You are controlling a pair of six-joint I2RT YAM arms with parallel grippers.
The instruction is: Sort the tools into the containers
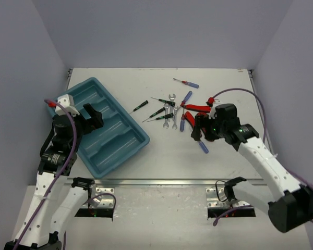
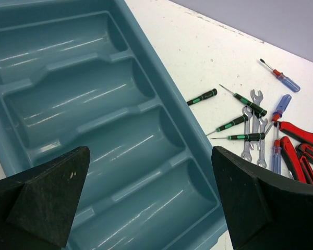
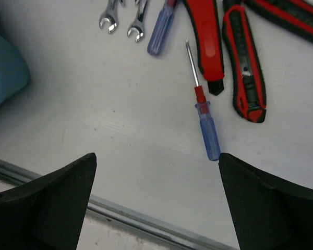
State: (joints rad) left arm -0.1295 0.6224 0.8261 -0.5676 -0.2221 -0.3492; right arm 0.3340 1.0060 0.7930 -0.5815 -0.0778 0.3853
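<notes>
No tool lies in the teal tray (image 1: 112,138) at the left, and all its long compartments are bare, so the sorting has not begun. The tools sit in a loose cluster at centre-right: thin black-handled screwdrivers (image 2: 240,121), silver wrenches (image 1: 169,113) and red-and-black utility knives.

The right gripper (image 3: 156,160) hovers with its jaws spread wide and holding nothing. It is above a blue-and-red screwdriver (image 3: 202,107) lying alone on the near side of the cluster. The left gripper (image 2: 150,153) hangs over the tray, likewise spread and empty.

The first pick looks to be at hand. The screwdriver lies off-centre, close to one finger, so the next move calls for centring over its handle, lowering, then closing across it. No brand, label or writing can be read on anything.
</notes>
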